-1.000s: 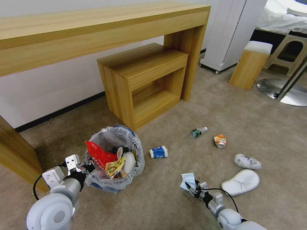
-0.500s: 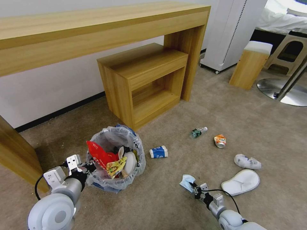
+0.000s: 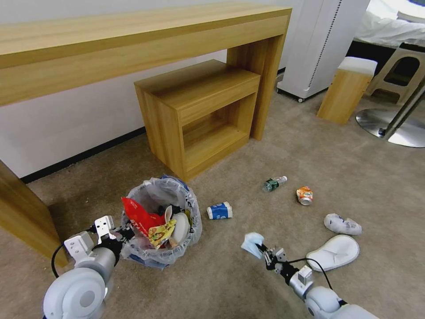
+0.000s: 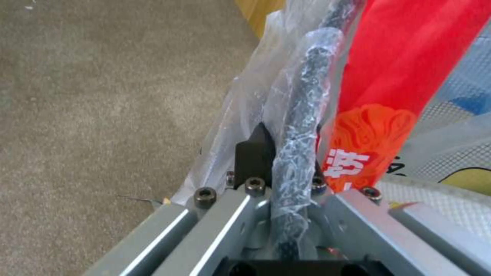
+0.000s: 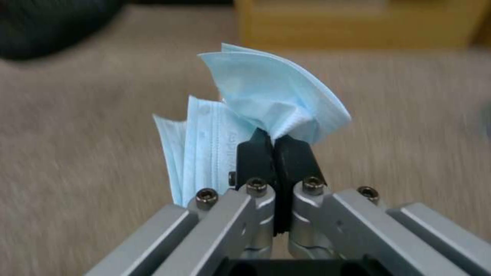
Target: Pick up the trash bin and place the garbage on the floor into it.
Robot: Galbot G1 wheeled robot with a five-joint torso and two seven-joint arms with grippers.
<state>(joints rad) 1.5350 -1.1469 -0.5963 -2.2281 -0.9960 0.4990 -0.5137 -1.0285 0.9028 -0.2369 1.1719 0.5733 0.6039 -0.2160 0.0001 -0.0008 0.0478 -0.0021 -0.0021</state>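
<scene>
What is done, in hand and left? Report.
Done: the trash bin is gripped at its rim by the left end effector and already holds litter. In hand: the right end effector pinches the blue mask. Left on the floor: blue-white cup, bottle, can, one slipper, crumpled whitish plastic.

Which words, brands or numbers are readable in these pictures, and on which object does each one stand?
Red wrapper in the trash bin: white Chinese characters, cut off and blurred, not readable.
Blue-white cup: print too small to read.
Orange can: print too small.
Small bottle: label too small.
Blue mask: faint embossed mark, unreadable.
</scene>
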